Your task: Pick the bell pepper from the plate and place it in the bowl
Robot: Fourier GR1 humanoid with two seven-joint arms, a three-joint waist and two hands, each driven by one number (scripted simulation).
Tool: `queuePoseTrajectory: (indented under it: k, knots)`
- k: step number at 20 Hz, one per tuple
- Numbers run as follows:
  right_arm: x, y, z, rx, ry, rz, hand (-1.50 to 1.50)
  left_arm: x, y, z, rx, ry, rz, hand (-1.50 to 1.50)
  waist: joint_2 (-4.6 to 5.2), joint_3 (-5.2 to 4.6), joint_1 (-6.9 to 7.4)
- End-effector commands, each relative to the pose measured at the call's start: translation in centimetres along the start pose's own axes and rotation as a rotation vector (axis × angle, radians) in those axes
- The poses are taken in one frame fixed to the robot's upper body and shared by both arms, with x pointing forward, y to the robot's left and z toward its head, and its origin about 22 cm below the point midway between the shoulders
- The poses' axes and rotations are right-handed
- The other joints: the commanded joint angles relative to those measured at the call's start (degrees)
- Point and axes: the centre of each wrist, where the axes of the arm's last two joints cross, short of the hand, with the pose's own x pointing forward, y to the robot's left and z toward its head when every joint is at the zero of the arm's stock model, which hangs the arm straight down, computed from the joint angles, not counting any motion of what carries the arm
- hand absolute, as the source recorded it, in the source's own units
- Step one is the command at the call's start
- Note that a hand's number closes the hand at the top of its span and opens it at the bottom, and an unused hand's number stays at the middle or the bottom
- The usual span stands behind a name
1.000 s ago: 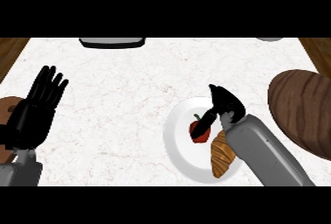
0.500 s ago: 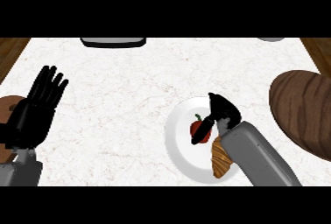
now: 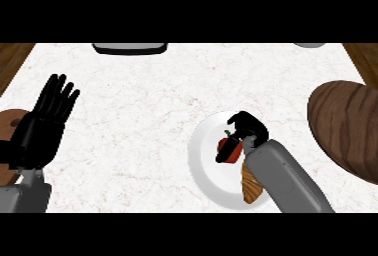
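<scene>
Right robot hand [image 3: 246, 131] curled on bell pepper [image 3: 229, 149] — white marble counter [image 3: 148, 115].

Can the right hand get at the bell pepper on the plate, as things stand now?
Probably yes. The right hand is already over the white plate, its fingers curled around the red bell pepper. Nothing stands between them.

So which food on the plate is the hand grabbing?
The red bell pepper. The right hand curls round it on the white plate. The brown, bread-like food lies untouched nearer the bottom of the picture, beside the forearm.
</scene>
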Motion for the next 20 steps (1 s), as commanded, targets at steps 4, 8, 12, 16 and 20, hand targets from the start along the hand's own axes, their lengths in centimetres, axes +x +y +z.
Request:
queuePoseTrajectory:
  k: [4,8,12,16,20]
  knots:
    - [-0.2,-0.3,-0.9,-0.003,0.054,0.185,1.50,-0.6,-0.3,0.2,-0.008,0.006,-0.003,0.00,0.18,0.08,0.02]
    - [-0.3,0.9,-2.2,-0.016,0.041,0.207,1.50,0.2,1.9,1.0,-0.017,0.014,0.007,0.00,0.20,0.09,0.32]
    - [-5.6,2.0,-0.1,0.060,-0.354,0.468,1.50,0.0,1.2,0.7,0.022,0.021,0.011,0.00,-0.82,0.18,-2.07]
    - [-6.6,3.1,3.3,0.112,-0.712,0.644,1.50,-0.8,1.9,1.2,0.057,0.044,0.004,0.00,-1.95,0.25,-3.87]
    - [-12.5,0.1,4.6,0.052,-0.865,0.729,1.50,-0.6,3.1,1.9,0.096,0.027,-0.014,0.00,-1.73,0.29,-5.25]
